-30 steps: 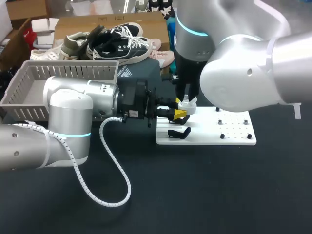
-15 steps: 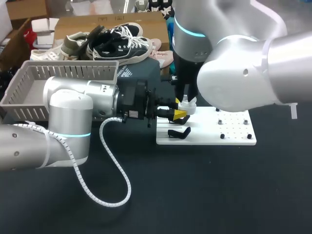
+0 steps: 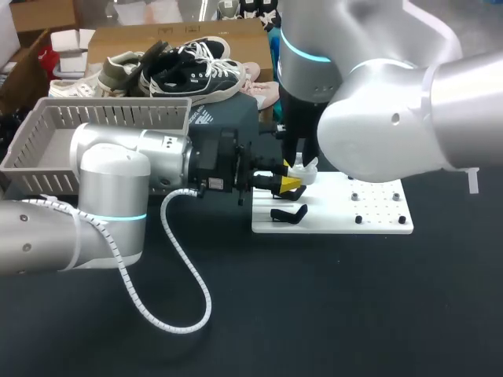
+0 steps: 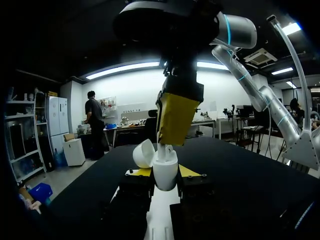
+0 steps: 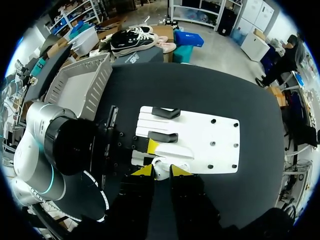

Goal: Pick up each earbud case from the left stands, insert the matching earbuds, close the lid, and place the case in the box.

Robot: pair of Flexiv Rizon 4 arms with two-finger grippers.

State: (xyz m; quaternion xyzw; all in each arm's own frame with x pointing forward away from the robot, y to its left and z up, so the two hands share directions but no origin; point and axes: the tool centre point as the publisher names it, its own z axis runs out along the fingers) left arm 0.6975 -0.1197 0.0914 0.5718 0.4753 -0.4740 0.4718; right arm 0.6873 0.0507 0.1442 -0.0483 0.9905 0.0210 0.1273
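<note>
White board (image 3: 377, 216) lies nearest on the dark table, with a black stand (image 3: 288, 214) on its left end. Just past that stand, the left gripper (image 3: 287, 182) reaches in sideways from nine o'clock. Its yellow-tipped fingers are clamped on the two flanks of the earbud case (image 4: 165, 170).

The case stands upright, long axis vertical and mouth facing straight up. Its lid (image 4: 144, 153) is thrown open and tipped off toward the far side, so it leaves the mouth clear.

The right gripper (image 5: 161, 171) hangs directly over that mouth at twelve o'clock, pointing straight down, much the nearer of the two to the opening. Its fingers are drawn close together on a small white piece, which I take to be an earbud (image 4: 162, 148). That piece sits right at the rim of the case and looks partly inside it.

The whole move turns on that line. Earbud, case axis and right fingers stack one above the other, so what is left appears to be a straight push downward while the left arm holds the case steady.

Farthest off, at ten o'clock from the case, sits the grey basket (image 3: 118, 116), presumably the box for the finished case.
</note>
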